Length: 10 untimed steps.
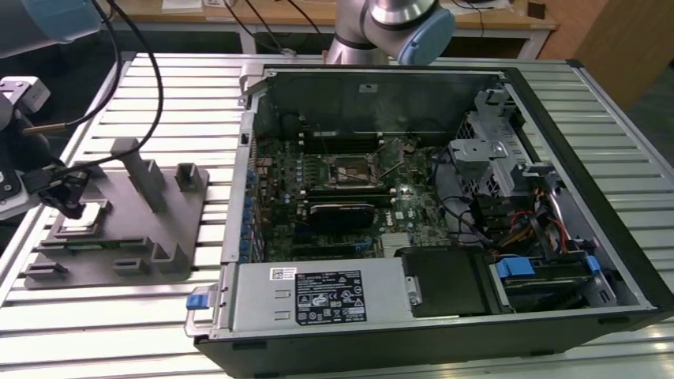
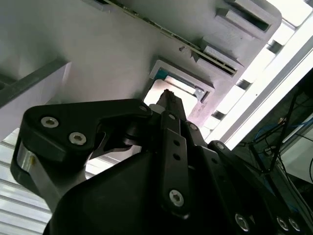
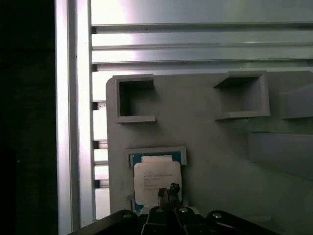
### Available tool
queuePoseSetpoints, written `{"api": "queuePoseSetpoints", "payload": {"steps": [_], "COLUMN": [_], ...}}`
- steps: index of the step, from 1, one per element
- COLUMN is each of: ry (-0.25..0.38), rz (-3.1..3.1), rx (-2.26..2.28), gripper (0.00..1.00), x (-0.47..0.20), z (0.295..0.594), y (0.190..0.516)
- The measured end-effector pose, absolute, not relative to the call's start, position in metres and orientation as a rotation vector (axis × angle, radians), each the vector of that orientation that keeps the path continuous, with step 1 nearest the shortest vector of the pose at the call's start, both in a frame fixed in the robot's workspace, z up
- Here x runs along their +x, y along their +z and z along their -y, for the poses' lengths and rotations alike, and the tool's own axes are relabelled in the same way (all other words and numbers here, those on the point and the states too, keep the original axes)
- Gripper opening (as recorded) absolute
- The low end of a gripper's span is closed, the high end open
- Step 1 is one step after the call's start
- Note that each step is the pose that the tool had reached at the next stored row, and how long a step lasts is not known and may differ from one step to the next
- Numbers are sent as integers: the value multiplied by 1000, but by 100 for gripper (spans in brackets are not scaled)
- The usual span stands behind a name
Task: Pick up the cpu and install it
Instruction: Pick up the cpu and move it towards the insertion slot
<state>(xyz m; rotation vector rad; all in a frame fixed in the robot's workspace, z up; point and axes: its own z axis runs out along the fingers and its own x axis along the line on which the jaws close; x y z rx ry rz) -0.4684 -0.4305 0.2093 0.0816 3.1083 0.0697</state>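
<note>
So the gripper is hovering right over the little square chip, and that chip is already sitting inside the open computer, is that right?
Not quite. The gripper does hover right over the chip, but the chip lies in a pocket of the grey tray beside the open computer, not inside it. The first wrist view shows this.

A robotics lab: slotted aluminium bench [image 1: 179, 87], opened computer case [image 1: 368, 99], grey fixture tray [image 1: 189, 229], wooden desks [image 1: 495, 22] behind.
</note>
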Motion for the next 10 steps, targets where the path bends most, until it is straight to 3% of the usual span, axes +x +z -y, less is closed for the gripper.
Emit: {"api": "queuePoseSetpoints", "payload": {"steps": [10], "ry": [70], "rz": [-3108], "rx": [81], "gripper": [11], "x": [-472], "z": [425], "y": [203]}}
